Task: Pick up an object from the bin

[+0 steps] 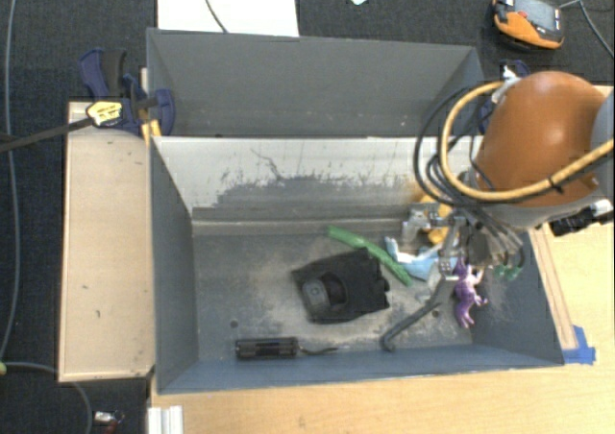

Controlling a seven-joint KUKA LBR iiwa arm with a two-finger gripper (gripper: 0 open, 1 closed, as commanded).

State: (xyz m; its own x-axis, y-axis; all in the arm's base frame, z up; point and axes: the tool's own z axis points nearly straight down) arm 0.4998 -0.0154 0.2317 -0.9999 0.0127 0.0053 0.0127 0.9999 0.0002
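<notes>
Near the right wall of the grey bin [173,259], the gripper [450,259] hangs low, seemingly just over a small purple figure [467,294] and a pale blue piece [405,255]; whether it is open or closed I cannot tell. Beside them lie a green strip [360,242], a bulky black object [341,290] mid-floor and a black stick [266,349] along the front edge. Scuffed grey metal floors the bin; dark carpet [58,19] lies behind it.

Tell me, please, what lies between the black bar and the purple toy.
In the camera view, the gripper's bent finger lies between the black bar and the purple toy.
</notes>
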